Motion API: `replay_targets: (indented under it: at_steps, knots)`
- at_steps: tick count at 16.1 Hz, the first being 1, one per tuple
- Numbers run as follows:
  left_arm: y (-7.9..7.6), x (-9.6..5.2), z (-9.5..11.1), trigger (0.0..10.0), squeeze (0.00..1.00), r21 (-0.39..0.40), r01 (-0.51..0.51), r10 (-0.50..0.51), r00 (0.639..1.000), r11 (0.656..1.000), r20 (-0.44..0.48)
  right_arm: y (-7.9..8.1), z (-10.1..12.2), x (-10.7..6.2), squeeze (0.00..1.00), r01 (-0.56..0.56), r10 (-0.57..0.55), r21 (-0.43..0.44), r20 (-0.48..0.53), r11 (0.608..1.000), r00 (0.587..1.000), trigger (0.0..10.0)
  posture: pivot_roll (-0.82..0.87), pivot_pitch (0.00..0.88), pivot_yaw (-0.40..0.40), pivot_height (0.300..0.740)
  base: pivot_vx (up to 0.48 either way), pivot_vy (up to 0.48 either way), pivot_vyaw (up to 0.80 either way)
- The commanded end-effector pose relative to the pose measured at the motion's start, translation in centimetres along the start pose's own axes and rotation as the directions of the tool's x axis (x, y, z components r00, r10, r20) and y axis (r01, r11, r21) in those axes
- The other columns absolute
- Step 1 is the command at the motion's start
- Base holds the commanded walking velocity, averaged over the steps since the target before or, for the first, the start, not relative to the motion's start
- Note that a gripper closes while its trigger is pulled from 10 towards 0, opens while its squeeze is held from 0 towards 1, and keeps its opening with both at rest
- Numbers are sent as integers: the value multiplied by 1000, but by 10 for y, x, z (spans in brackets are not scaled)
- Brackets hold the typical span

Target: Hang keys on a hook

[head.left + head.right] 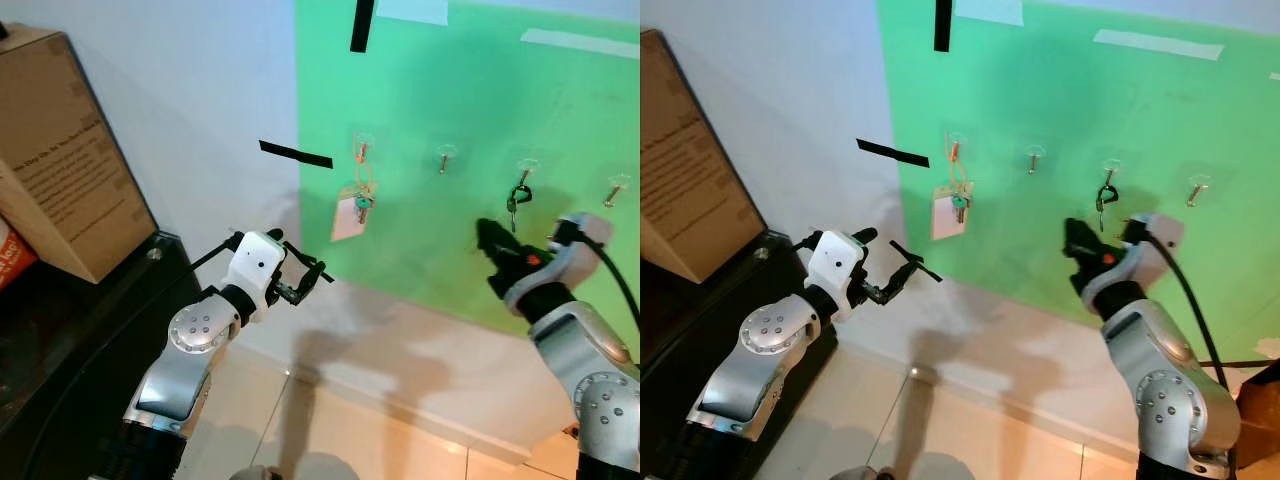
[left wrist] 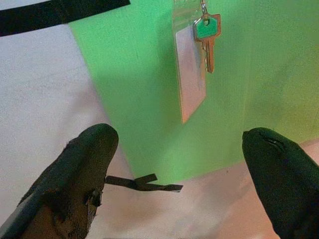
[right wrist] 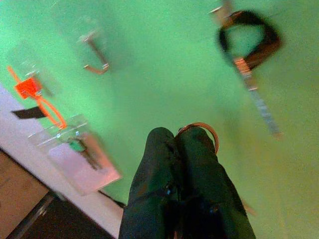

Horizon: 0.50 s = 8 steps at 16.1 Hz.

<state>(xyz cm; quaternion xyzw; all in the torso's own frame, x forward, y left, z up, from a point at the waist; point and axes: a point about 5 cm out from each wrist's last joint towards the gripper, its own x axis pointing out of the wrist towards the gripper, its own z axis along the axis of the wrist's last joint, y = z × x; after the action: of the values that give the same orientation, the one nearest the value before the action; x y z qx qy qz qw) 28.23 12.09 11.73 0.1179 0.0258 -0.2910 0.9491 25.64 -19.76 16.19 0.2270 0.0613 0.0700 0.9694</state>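
Hanging on the third hook of the green board, black keys sit just above the right gripper. Its jaws are pressed together on a thin ring. Left gripper hovers below the tagged green key on the first hook, jaws apart, empty.

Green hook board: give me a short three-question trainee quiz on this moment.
1. True or false: the black-headed key hangs on the third hook from the robot's left.
2. How many clear-backed metal hooks are on the green board? A two, B four, C six.
3. Which gripper has its black fingers apart?

Key: 1 true. 2 B. 3 the left gripper; the right gripper is pressed shut on a small copper-coloured ring.
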Motion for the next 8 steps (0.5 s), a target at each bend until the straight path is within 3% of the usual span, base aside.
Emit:
replay_targets:
  at_steps: [1, 8]
  knots:
    - [-1, -2, 2, 10000, 0, 22, 12, -13, 1000, 1000, 6, 8, 4, 1, 0, -48, 48, -10, 3, 999, 999, 10000, -53, 0, -1, 740, 0, 0, 0]
    - [-10, -1, 16, 10000, 0, 85, 167, -169, 986, 982, 14, 34, 16, 23, 0, -176, 176, -15, 23, 984, 984, 10000, -50, 0, 1, 740, 0, 0, 0]
